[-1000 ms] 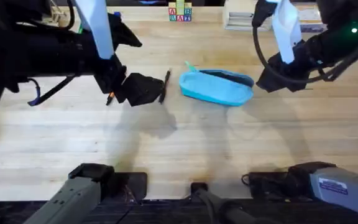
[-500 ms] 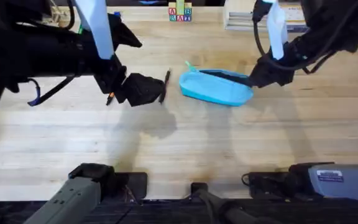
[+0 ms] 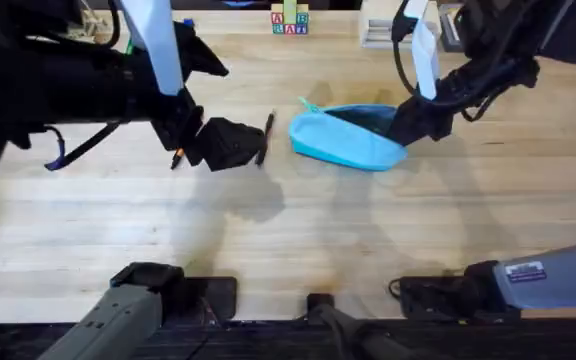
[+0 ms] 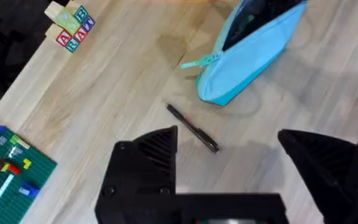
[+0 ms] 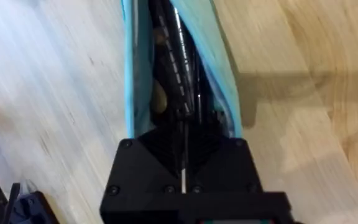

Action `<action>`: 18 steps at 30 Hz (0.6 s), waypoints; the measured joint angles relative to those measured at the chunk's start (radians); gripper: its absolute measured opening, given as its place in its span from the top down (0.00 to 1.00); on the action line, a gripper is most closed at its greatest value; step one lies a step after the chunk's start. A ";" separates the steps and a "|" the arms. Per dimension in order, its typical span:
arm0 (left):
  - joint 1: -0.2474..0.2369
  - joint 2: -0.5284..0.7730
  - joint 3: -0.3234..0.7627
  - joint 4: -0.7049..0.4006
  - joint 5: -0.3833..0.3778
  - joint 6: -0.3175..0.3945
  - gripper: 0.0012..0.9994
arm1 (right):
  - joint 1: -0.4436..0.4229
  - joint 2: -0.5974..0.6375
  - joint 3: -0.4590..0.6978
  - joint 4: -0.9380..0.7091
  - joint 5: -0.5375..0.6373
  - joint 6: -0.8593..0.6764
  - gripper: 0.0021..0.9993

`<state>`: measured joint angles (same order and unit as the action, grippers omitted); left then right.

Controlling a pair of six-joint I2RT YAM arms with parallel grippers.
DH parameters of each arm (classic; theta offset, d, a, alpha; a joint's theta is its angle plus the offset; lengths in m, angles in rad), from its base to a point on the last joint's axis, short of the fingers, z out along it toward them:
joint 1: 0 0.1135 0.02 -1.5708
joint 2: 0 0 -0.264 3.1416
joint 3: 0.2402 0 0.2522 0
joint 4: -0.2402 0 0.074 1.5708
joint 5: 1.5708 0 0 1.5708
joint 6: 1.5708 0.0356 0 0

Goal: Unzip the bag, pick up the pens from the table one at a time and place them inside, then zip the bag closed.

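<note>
Pouch of light blue soft fabric, oblong, zipper open along its length (image 3: 348, 138), lying on the light wooden butcher-block surface (image 3: 298, 230); dark lining shows through the opening. I see my right hand (image 3: 411, 128) at the pouch's right end, its black fingers (image 5: 182, 155) pressed together with barely a slit between them, their tips in the mouth of the pouch against the dark zipper edge. I cannot tell whether they pinch the zipper pull or anything else.

My left hand (image 3: 230, 143) hovers well to the left of the pouch with its two black fingers (image 4: 145, 165) spread wide and nothing between them. The slim black pen (image 4: 192, 127) lies on the surface just ahead of those fingertips, between the hand and the pouch, apart from both. In the overhead view, a thin orange-tipped stick (image 3: 177, 157), possibly the second pen, peeks out just behind the left hand; most of it is hidden by the arm.

Coloured letter blocks (image 4: 71, 27) and a green brick plate (image 4: 11, 171) sit farther off, beyond the left hand.
</note>
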<state>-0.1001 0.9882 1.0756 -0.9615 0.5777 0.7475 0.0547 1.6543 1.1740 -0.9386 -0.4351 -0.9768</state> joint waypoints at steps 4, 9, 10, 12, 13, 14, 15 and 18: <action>0.000 0.000 0.000 0.000 0.000 0.000 0.01 | 0.000 0.000 0.000 0.000 -0.008 0.001 0.94; 0.000 0.000 0.000 0.000 0.000 0.000 0.01 | 0.000 0.000 0.000 -0.003 -0.025 -0.002 0.05; 0.000 0.000 0.000 0.000 0.000 0.000 0.01 | 0.000 0.000 0.000 -0.003 -0.027 -0.002 0.02; 0.000 0.000 0.000 0.000 0.000 0.000 0.01 | 0.000 0.000 0.000 -0.003 -0.030 -0.002 0.00; 0.000 0.000 0.000 0.000 0.000 0.000 0.01 | 0.000 0.000 0.000 -0.003 -0.030 -0.002 0.00; 0.000 0.000 0.000 0.000 0.000 0.000 0.01 | 0.000 0.000 0.000 -0.003 -0.030 -0.002 0.00; 0.000 0.000 0.000 0.000 0.000 0.000 0.01 | 0.000 0.000 0.000 -0.003 -0.030 0.001 0.00; 0.000 0.000 0.000 0.000 0.000 0.000 0.01 | 0.000 0.000 0.000 -0.002 -0.033 0.012 0.00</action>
<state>-0.1001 0.9882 1.0756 -0.9615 0.5775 0.7475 0.0547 1.6543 1.1740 -0.9407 -0.4678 -0.9648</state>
